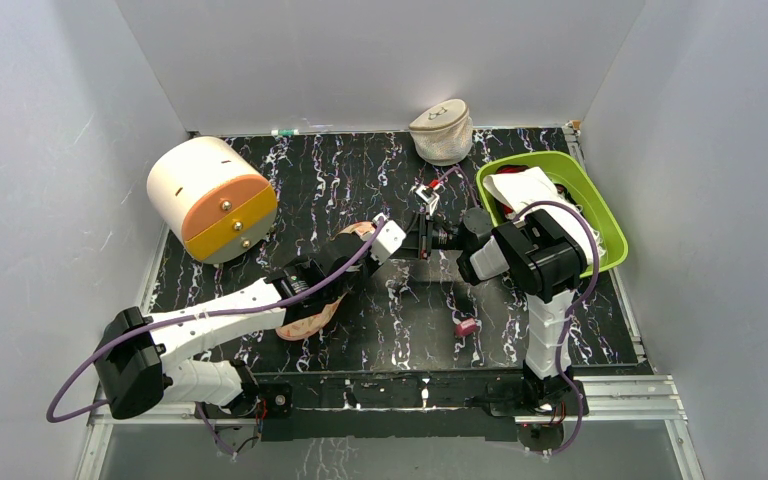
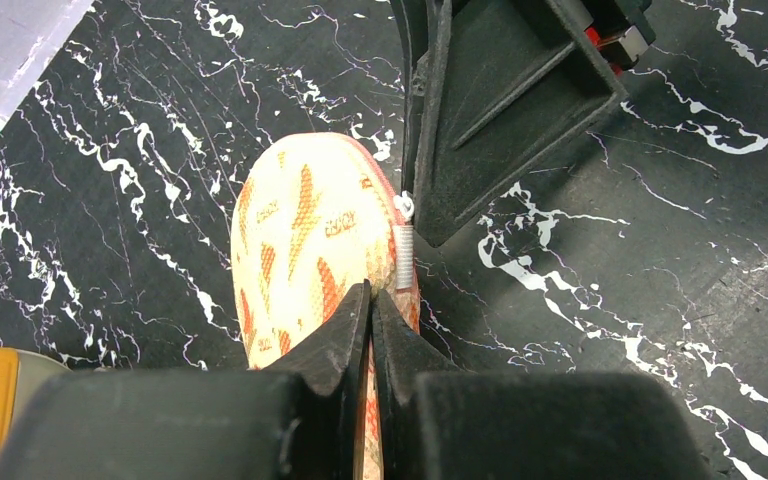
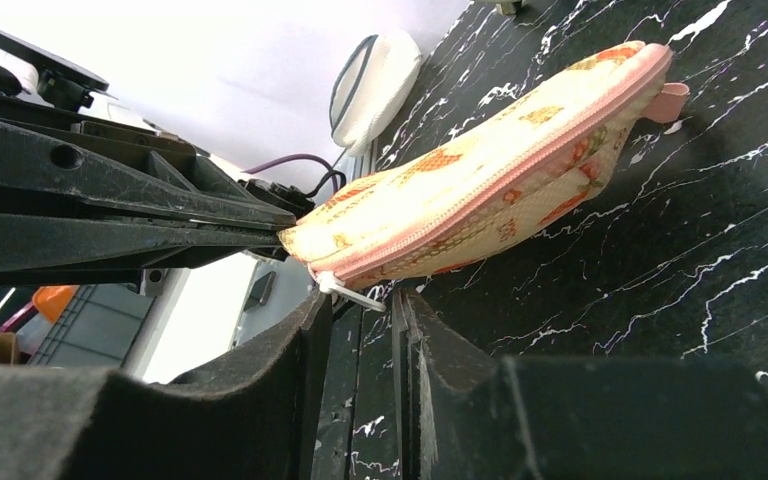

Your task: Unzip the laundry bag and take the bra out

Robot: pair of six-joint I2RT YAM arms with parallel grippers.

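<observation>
One laundry bag (image 2: 295,240) edge, left gripper (image 2: 371,298)

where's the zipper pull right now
In the right wrist view, the zipper pull sticks out of the laundry bag's near end, at the right gripper's fingertips.

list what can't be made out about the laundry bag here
Bra: in no view; the closed laundry bag hides its inside.
Bag's middle: top view, under the left arm.
Bag's near end: left wrist view, behind the left claw.
Zipper pull: right wrist view, too small to tell whether the right claw touches it.
</observation>
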